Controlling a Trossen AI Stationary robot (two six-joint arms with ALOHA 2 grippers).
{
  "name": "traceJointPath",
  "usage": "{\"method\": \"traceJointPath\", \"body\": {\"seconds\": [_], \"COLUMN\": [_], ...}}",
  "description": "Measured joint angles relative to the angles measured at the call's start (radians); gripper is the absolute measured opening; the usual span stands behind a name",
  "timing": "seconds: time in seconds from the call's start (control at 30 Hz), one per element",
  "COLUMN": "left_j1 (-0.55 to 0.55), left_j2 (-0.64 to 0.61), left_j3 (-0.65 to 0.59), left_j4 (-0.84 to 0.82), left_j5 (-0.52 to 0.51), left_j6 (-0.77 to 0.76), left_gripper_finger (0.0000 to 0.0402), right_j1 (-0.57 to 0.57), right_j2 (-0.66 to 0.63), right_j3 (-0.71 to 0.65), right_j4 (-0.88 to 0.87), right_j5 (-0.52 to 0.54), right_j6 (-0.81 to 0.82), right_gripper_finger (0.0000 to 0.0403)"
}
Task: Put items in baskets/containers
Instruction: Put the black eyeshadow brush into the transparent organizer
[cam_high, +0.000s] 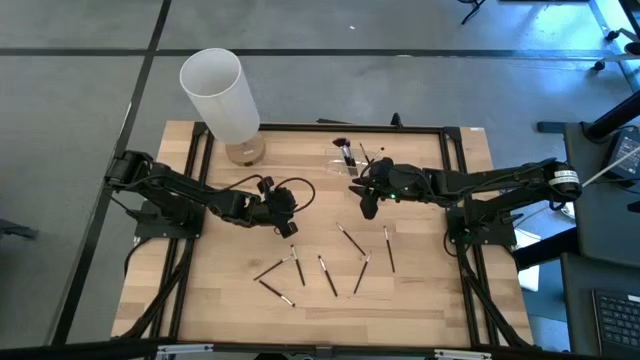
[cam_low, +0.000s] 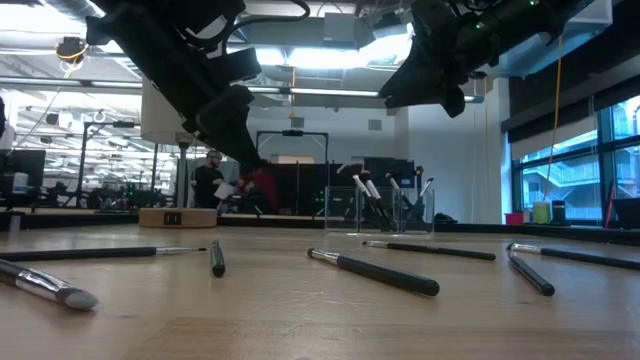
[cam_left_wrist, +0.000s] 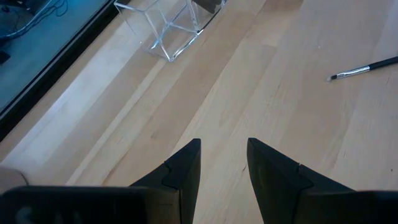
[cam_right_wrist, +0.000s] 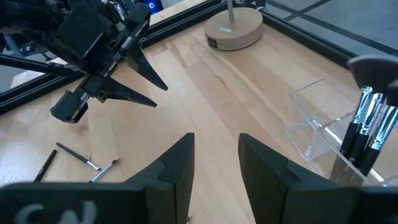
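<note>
Several thin black-handled brushes (cam_high: 328, 272) lie loose on the wooden table's near half, and the low view shows them flat on the wood (cam_low: 375, 271). The clear organizer (cam_high: 345, 160) stands at the far middle with a few brushes (cam_right_wrist: 367, 130) upright in it. My left gripper (cam_high: 290, 226) hangs open above the table left of centre, over bare wood (cam_left_wrist: 224, 168). My right gripper (cam_high: 366, 206) hangs open just near of the organizer (cam_right_wrist: 314, 134), with nothing between its fingers (cam_right_wrist: 216, 167).
A tall white cylinder (cam_high: 222, 92) on a round wooden base (cam_right_wrist: 235, 28) stands at the far left of the table. A black frame (cam_high: 455, 180) runs round the tabletop. Bare wood lies between the two grippers and the organizer.
</note>
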Motion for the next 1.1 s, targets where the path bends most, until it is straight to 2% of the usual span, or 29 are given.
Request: {"method": "traceJointPath", "body": {"seconds": [0.2, 0.5, 0.7, 0.87, 1.1], "left_j1": [0.0, 0.0, 0.0, 0.0, -0.036], "left_j2": [0.0, 0.0, 0.0, 0.001, 0.001], "left_j3": [0.0, 0.0, 0.0, 0.015, 0.113], "left_j4": [0.0, 0.0, -0.031, -0.164, -0.425], "left_j5": [0.006, 0.077, 0.215, 0.336, 0.314], "left_j6": [-0.021, -0.065, -0.079, -0.136, -0.208], "left_gripper_finger": [0.0125, 0.0125, 0.0115, 0.0109, 0.0109], "right_j1": [0.0, 0.0, 0.0, 0.0, 0.0], "right_j2": [0.0, -0.001, -0.001, -0.001, -0.001], "right_j3": [0.0, 0.0, 0.0, 0.0, 0.042], "right_j4": [0.0, 0.0, 0.0, 0.001, -0.009], "right_j5": [0.0, -0.013, -0.018, -0.018, -0.018], "right_j6": [0.0, 0.031, 0.032, 0.032, -0.01], "right_gripper_finger": [0.0123, 0.0123, 0.0123, 0.0123, 0.0123]}}
